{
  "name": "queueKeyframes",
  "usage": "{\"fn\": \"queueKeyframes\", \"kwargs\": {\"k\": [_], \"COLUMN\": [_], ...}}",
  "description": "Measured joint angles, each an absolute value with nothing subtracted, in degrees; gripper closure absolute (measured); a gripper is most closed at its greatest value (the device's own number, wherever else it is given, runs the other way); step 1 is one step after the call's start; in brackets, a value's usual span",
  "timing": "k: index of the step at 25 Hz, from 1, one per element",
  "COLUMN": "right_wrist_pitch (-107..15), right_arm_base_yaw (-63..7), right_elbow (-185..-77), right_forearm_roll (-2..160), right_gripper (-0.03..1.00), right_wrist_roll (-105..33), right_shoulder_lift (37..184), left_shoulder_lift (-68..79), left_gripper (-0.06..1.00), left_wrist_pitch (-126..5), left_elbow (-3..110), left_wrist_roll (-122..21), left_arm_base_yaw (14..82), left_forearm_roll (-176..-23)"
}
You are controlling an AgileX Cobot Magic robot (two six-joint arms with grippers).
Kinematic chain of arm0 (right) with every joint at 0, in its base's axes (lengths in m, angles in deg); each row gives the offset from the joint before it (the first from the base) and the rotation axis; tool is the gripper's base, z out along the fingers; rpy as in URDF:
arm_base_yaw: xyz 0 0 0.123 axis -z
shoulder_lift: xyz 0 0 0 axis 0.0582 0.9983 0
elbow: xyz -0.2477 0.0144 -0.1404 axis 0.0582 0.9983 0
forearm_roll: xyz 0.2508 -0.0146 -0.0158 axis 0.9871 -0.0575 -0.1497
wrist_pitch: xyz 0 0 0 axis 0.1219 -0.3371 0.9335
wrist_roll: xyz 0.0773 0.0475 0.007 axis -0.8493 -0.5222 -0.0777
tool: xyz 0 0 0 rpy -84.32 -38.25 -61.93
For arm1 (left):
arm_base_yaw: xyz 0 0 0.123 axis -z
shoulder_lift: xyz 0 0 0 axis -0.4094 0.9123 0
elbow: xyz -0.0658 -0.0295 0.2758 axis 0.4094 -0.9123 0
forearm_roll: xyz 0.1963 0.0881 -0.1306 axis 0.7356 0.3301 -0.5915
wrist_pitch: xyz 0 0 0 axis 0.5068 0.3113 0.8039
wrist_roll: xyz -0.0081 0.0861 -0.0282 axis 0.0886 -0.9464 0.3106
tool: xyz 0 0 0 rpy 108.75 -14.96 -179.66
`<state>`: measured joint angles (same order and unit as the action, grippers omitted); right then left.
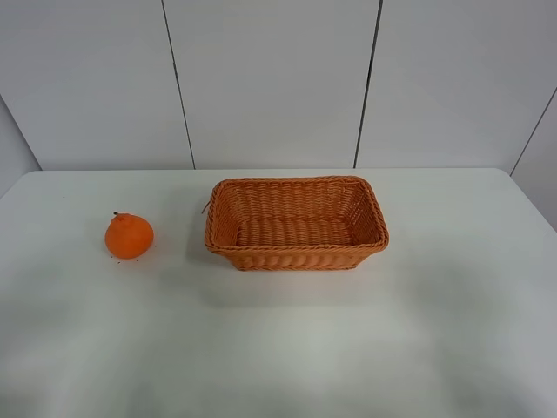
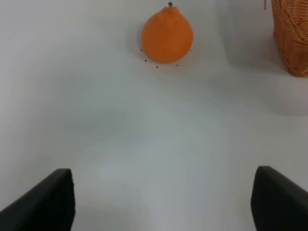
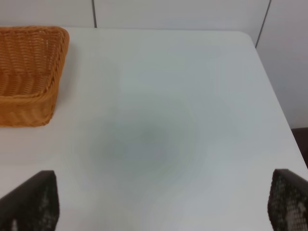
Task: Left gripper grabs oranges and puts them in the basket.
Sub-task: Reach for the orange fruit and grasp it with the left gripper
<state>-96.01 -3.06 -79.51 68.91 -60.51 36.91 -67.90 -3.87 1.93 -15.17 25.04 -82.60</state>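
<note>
Orange [image 1: 129, 236] sits upright on the white counter [image 1: 278, 348], toward the left side in the high view, its knobbed top and small dark stem pointing up. A few tiny dark specks dot the counter around its base. Nothing touches the fruit.

To its right, near the middle of the counter, stands the wicker basket [image 1: 296, 258], with a strip of bare counter between the two. The basket's long side runs left to right, and its woven floor is in plain view.

The left tool [image 2: 163, 172] has its two black fingers [image 2: 45, 202] spread wide, with only counter between them. The orange [image 2: 167, 36] lies ahead of them, well apart from the tips and roughly centred on the gap. A corner of the basket [image 2: 291, 38] shows off to one side.

The right tool [image 3: 164, 174] also has its fingers [image 3: 33, 202] wide apart and grips nothing. It hangs over bare counter near the basket's [image 3: 29, 108] right end.

Behind the counter is a pale panelled wall [image 1: 270, 78] with dark seams.
</note>
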Motion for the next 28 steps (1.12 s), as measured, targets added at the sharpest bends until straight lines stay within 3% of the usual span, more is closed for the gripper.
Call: {"fn": "queueKeyframes", "kwargs": {"k": [20,28], "right_wrist_pitch": [-96.0,-96.0], "right_arm_base_yaw": [-3.1,-3.1], "right_elbow": [-79.5,-79.5], "right_forearm_roll": [68.9,68.9], "right_gripper": [0.27,0.27], "right_wrist_roll": [-60.5,-60.5], "right_shoulder_lift": [36.9,36.9], "left_shoulder_lift": [-67.7,-47.6], "left_gripper": [0.09,0.09], "left_wrist_pitch": [-4.5,-4.4], "left_elbow": [2.3,10.9], "left_wrist_roll": [-15.4,-16.8], "left_arm_base_yaw": [25.0,25.0], "left_forearm_roll": [-82.6,-82.6]}}
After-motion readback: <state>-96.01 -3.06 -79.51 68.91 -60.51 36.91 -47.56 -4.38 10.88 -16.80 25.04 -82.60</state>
